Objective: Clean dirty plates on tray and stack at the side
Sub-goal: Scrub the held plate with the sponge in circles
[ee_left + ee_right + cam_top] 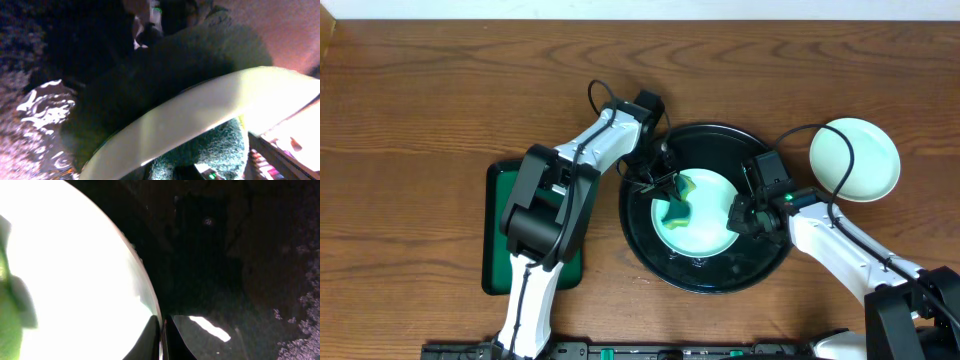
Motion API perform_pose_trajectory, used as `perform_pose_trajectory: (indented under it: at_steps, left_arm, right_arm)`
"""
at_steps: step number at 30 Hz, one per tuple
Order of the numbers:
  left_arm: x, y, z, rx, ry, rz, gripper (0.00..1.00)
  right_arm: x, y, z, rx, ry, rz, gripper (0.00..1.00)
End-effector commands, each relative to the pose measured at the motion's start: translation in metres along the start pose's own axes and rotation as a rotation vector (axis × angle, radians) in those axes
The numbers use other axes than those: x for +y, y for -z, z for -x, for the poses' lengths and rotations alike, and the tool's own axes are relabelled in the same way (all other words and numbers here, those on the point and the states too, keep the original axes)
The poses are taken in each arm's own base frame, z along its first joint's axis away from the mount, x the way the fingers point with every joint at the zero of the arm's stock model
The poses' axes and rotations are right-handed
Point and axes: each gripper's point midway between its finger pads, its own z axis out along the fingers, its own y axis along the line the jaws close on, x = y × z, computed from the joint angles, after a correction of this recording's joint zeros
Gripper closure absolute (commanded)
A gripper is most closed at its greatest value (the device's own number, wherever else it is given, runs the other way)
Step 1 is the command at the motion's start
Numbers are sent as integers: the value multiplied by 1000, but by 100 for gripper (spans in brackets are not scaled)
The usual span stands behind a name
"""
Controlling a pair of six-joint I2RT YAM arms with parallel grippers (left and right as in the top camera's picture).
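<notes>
A pale green plate (705, 213) lies in the round black tray (650, 235). My left gripper (672, 190) is shut on a green and yellow sponge (677, 203) and presses it on the plate's left part; in the left wrist view the sponge (220, 150) sits behind the plate's rim (190, 120). My right gripper (740, 213) is shut on the plate's right rim; the right wrist view shows its fingers (161, 339) pinching the plate's edge (145, 290). A second pale plate (855, 159) sits on the table at the right.
A dark green rectangular tray (500, 230) lies left of the black tray, partly under my left arm. Cables loop over the black tray's upper edge. A black rail runs along the bottom.
</notes>
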Motion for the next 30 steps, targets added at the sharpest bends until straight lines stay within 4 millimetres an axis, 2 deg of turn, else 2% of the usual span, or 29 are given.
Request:
perform_pose_trajectory:
  at_steps: [1,5,10,13,17,23,30]
  left_arm:
    - [198,9,54,-254,218,802,93]
    - [215,35,58,-330,204,972,93]
    - [206,46,59,-346,172,987,93]
    - [192,51,59,-373,146,968,93]
    - [162,51,53,-375,75,893,93]
    - [121,66,31,-411,24,793,93]
    - [105,103,1,-442,30,750,93]
  right_arm:
    - [-3,-2,-7,25,-7,-8,99]
    - [-4,-2,-9,31,-7,-13,99]
    - [-4,-2,-9,32,-8,-14,99]
    - [-4,-2,-9,32,-8,-14,99]
    - [-4,-2,-9,32,-8,-13,99]
    - [-3,-2,-8,26,-8,-9,99]
    - [-1,-2,-5,16,-6,-2,99]
